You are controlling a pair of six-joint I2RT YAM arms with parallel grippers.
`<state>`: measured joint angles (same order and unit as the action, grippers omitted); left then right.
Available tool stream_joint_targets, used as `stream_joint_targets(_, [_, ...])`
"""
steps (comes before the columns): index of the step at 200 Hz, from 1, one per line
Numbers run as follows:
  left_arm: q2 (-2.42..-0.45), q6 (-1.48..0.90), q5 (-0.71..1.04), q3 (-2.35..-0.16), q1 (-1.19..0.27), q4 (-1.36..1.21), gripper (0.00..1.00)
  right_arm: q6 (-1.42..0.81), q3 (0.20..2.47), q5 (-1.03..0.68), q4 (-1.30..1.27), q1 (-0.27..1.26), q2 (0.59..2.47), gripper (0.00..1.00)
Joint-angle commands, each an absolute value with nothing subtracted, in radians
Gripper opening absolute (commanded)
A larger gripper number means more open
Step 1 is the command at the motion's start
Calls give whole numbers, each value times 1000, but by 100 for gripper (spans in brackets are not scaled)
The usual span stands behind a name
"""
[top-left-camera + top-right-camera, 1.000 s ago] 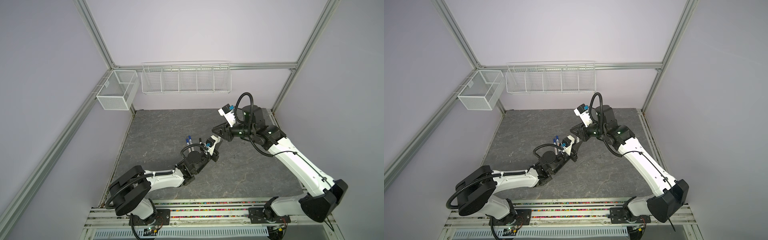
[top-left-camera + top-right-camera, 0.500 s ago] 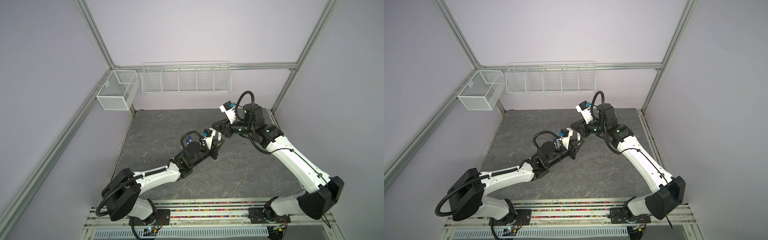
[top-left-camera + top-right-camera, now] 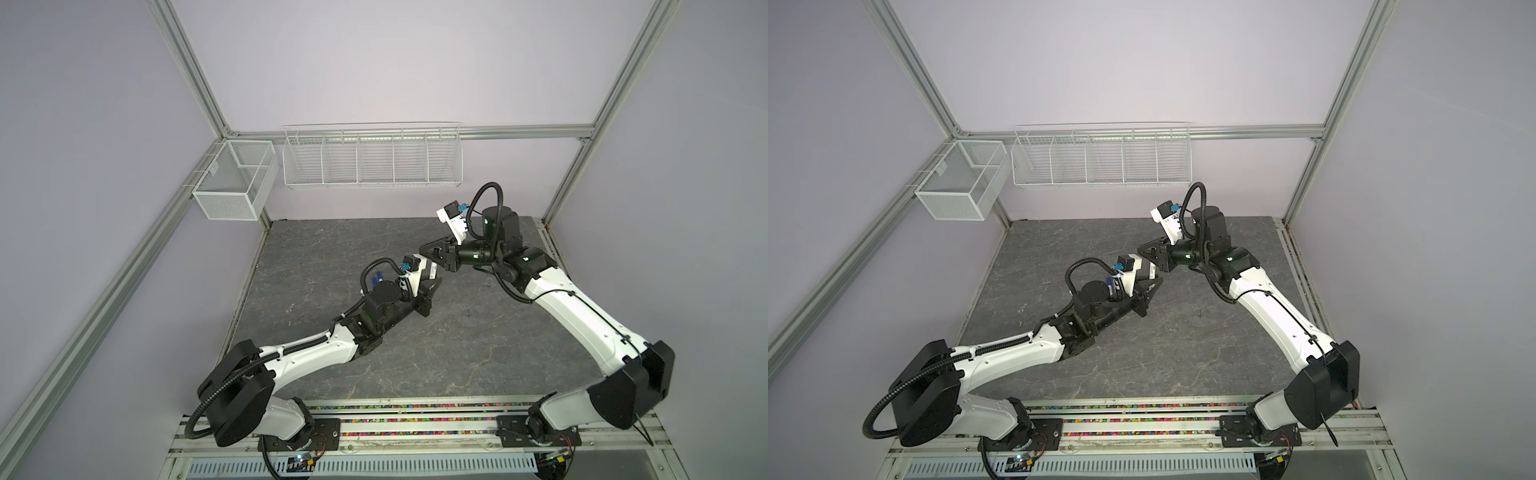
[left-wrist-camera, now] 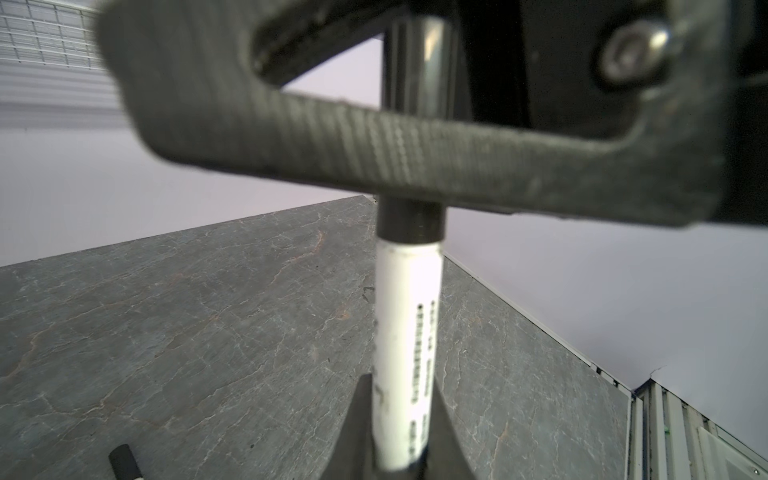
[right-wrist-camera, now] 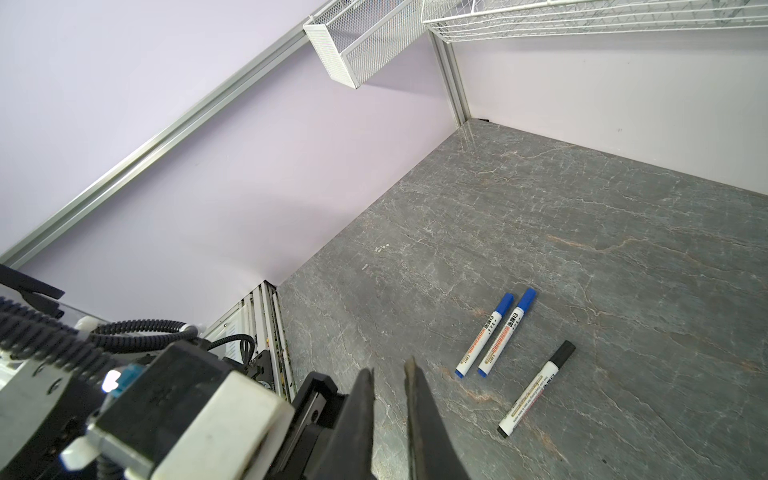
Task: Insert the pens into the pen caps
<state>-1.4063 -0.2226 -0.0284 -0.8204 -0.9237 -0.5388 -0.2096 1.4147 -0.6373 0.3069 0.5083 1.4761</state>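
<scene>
My left gripper (image 4: 401, 386) is shut on a white pen (image 4: 407, 311) with printed lettering, held above the table. A black pen cap (image 4: 409, 226) sits over the pen's far end. The cap runs on behind a finger (image 4: 415, 153) of my right gripper, which crosses it. The right gripper (image 5: 388, 370) has its jaws close together, with the cap hidden in its own wrist view. In both top views the left gripper (image 3: 430, 289) (image 3: 1148, 291) and right gripper (image 3: 432, 253) (image 3: 1144, 252) meet mid-table.
Two blue-capped pens (image 5: 484, 334) (image 5: 507, 332) and a black-capped pen (image 5: 536, 390) lie side by side on the grey table (image 5: 623, 232), left of the left wrist (image 3: 377, 277). A mesh box (image 3: 232, 183) hangs on the left wall and a wire rack (image 3: 370, 162) on the back wall.
The left arm has turned its wrist, keeping the pen at the right gripper. The right gripper has shifted slightly up and back, and its jaws have closed a little.
</scene>
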Motion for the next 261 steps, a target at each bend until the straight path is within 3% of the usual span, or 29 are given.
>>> stream_joint_targets(1, [-1337,-325,-391,-898,-774,-996,0,-253,1322,-805,781,523,1515,7])
stream_joint_targets(47, [-1304,-330,-348,-857,-771,-946,0,-358,1266,-837,657,423,1475,7])
stream_joint_targets(118, [-1355,-370,-340,-833,-786,-875,0,-314,1285,-873,646,469,1467,7])
stream_joint_targets(169, [-1449,-369,-344,-929,-762,-921,0,-266,1290,-894,700,514,1498,7])
stream_joint_targets(261, [-1423,-319,-284,-965,-710,-828,0,-283,1284,-887,688,423,1460,7])
